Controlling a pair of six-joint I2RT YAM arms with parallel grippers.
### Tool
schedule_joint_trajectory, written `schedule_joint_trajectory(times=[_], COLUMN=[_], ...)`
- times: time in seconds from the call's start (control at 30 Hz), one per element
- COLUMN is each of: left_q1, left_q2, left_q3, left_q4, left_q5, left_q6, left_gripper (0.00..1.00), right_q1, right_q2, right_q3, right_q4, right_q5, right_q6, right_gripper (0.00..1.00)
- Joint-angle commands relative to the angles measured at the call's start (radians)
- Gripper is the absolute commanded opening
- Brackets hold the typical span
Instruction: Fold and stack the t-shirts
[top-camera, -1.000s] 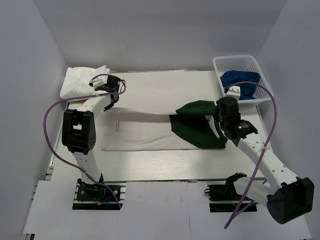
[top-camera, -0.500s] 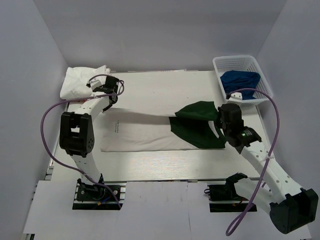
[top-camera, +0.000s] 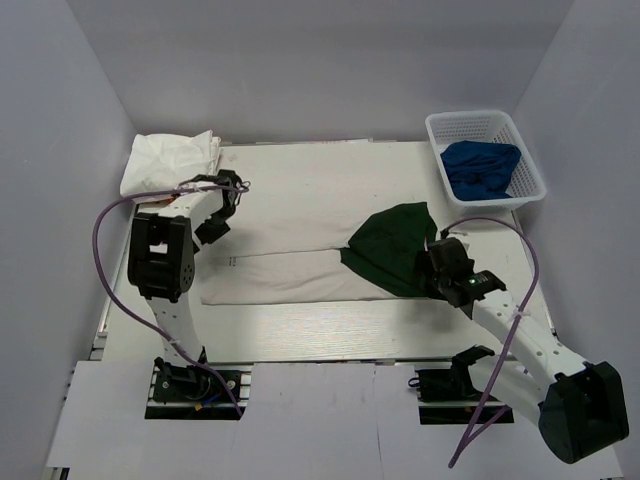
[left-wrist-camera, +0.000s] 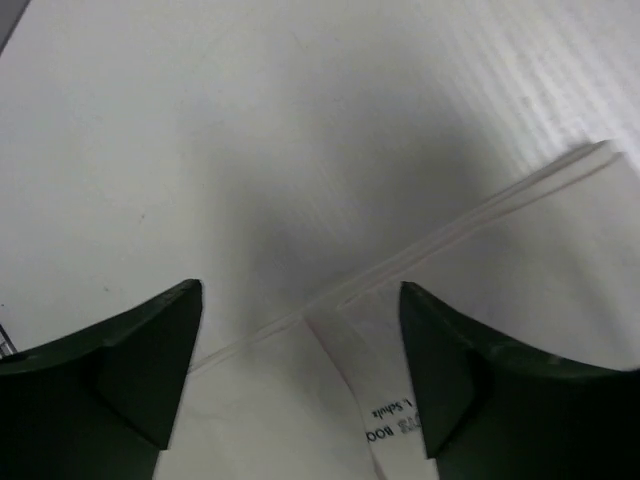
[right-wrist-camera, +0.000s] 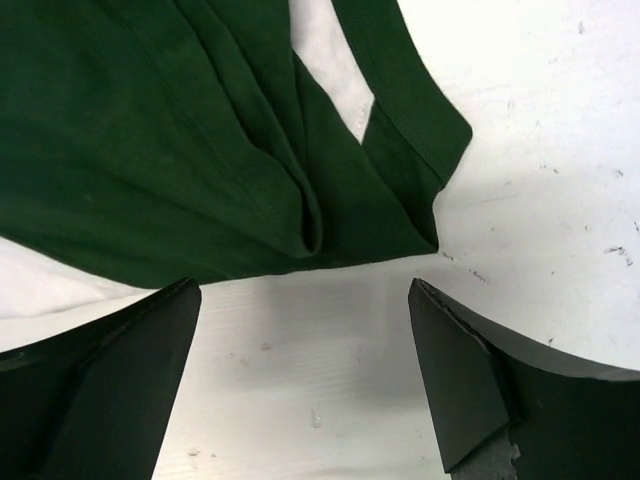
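t-shirt (top-camera: 290, 275) lies flat just below the left pincer (left-wrist-camera: 300, 340) and right pincer (right-wrist-camera: 305, 340), both spread apart.

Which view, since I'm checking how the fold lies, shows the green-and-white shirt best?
Top external: the whole shirt shows, a long folded strip, white left, green right. Left wrist catches only its white layered edge and some print. Right wrist shows only the green end's creases.

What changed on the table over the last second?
Both grippers let go: the left gripper and right gripper now stand open, pulled back toward the near edge. The green and white shirt, earlier lifted by its far edge, lies flat as a long folded strip. The white pile and the basket of blue cloth stayed put.
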Motion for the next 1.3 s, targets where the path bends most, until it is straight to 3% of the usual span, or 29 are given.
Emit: schedule_joint_trajectory(times=[0.0, 0.07, 0.13, 0.23, 0.37, 0.53, 0.7, 0.8, 0.87, 0.9, 0.93, 0.97, 1.0, 1.07, 1.17, 1.2, 1.27], left_q1=[0.004, -0.016, -0.016, -0.016, -0.016, -0.026, -0.063, -0.104, -0.149, -0.172, -0.199, -0.247, -0.269, -0.336, -0.388, -0.414, -0.424], left_q2=[-0.104, -0.139, -0.179, -0.202, -0.178, -0.073, -0.065, -0.110, -0.163, -0.191, -0.225, -0.292, -0.329, -0.401, -0.591, -0.671, -0.717], left_q3=[0.132, 0.143, 0.113, 0.037, -0.047, -0.105, -0.259, -0.410, -0.528, -0.570, -0.611, -0.671, -0.691, -0.715, -0.725, -0.725, -0.647], left_q4=[-0.073, -0.025, 0.096, 0.295, 0.388, 0.329, 0.237, 0.169, 0.135, 0.123, 0.111, 0.100, 0.050, 0.065, 0.198, 0.236, 0.208], left_q5=[-0.023, -0.005, 0.153, 0.259, 0.348, 0.321, 0.295, 0.389, 0.541, 0.587, 0.632, 0.697, 0.715, 0.877, 1.090, 1.111, 1.050], left_q6=[-0.053, -0.001, 0.112, 0.236, 0.271, 0.208, 0.111, 0.081, 0.080, 0.080, 0.080, 0.096, 0.109, 0.189, 0.214, 0.214, 0.214], left_gripper=[0.93, 1.00, 1.00, 1.00, 1.00, 1.00, 1.00, 0.95, 0.93, 0.89, 0.88, 0.88, 0.86, 0.86, 0.86, 0.97, 1.00], right_q1=[0.000, 0.001, 0.003, 0.004, 0.003, -0.003, -0.005, -0.002, 0.004, 0.001, -0.005, 0.000, 0.000, 0.001, 0.012, 0.017, 0.029], right_q2=[-0.054, -0.052, -0.025, 0.024, 0.215, 0.469, 0.754, 0.926, 1.050, 1.099, 1.224, 1.262, 1.293, 1.411, 1.468, 1.454, 1.405], right_q3=[0.060, 0.086, 0.101, 0.103, 0.139, 0.218, 0.430, 0.515, 0.678, 0.798, 0.918, 1.018, 1.073, 1.260, 1.388, 1.388, 1.355], right_q4=[0.046, 0.106, 0.225, 0.331, 0.436, 0.413, 0.364, 0.379, 0.413, 0.395, 0.405, 0.481, 0.489, 0.543, 0.581, 0.604, 0.629], right_q5=[-0.013, -0.062, -0.122, -0.203, -0.239, -0.194, -0.162, -0.234, -0.237, -0.310, -0.323, -0.362, -0.437, -0.496, -0.611, -0.626, -0.607], right_q6=[-0.018, -0.054, -0.086, -0.089, -0.048, 0.040, 0.083, 0.084, 0.074, 0.080, 0.078, 0.069, 0.063, 0.028, -0.032, -0.055, -0.116], right_gripper=[0.90, 0.90, 0.90, 0.90, 0.90, 0.90, 0.90, 0.90, 0.90, 0.90, 0.90, 0.90, 0.90, 0.90, 0.90, 0.90, 0.90])
